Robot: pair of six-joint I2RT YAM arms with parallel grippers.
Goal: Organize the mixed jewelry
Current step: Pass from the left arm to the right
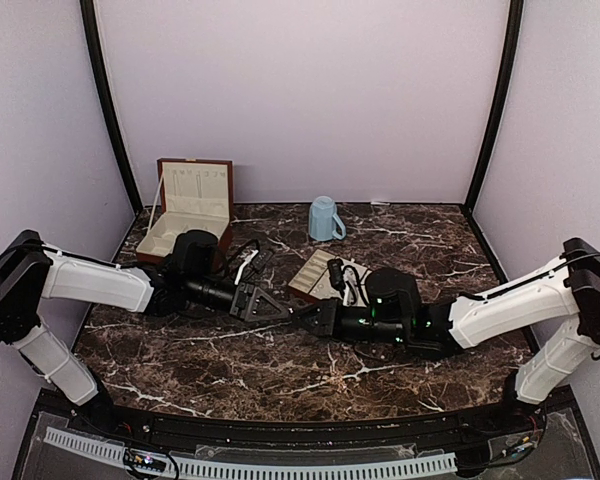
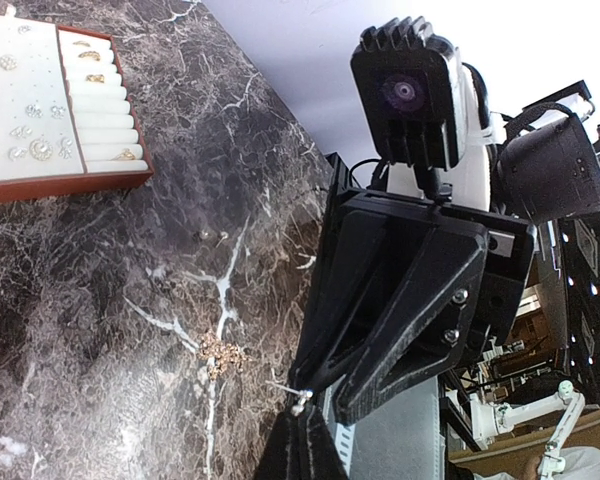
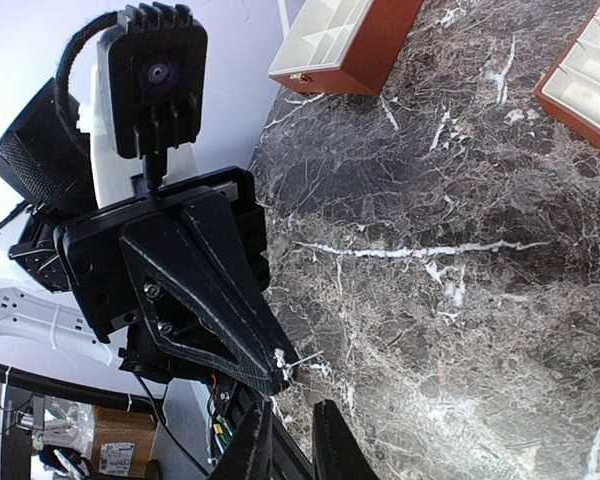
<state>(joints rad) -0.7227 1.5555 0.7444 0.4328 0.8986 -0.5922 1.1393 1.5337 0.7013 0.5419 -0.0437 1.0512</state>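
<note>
Over the middle of the dark marble table [image 1: 280, 385], my two grippers meet tip to tip. My left gripper [image 3: 276, 368] is pressed together, pinching a tiny silvery stud [image 3: 285, 360] at its very tips, with the thin pin sticking out sideways. My right gripper [image 3: 292, 420] stands just beside it with its fingers slightly parted. I cannot tell whether they touch the stud. A small gold cluster [image 2: 221, 352] lies loose on the marble near the tips. The cream-lined tray [image 2: 70, 186], farther back, holds gold rings in its rolled slots and glinting earrings on its flat pad. The wooden box [image 1: 195, 190] stands open at the far left, and the light-blue mug [image 1: 325, 218] sits at the far middle, both well apart from my grippers.
</note>
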